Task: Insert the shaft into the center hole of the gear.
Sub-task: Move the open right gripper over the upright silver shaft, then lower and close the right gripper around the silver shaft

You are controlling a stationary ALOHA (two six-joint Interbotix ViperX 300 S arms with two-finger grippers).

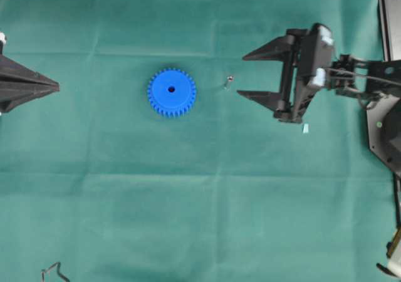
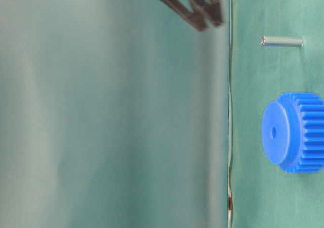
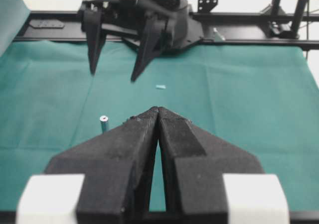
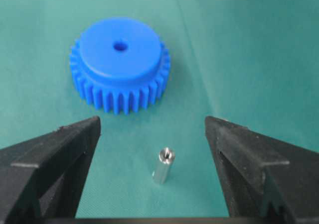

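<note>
Standing upright on the counter, the shaft [image 4: 163, 165] is framed between the spread jaws of the right gripper [image 1: 245, 75], right of the gear [image 1: 171, 92] at frame center. Grasping seems next; closing squarely is required. The left gripper [image 3: 158, 111] is pressed together.

The gear [image 4: 119, 64] looked like smooth, matt blue plastic. The shaft [image 4: 163, 165] was shiny silvery metal. Green matt cloth with faint creases covered the worktop [image 1: 200, 200]. The fingers [image 4: 254, 154] appeared rough, matt black.
</note>
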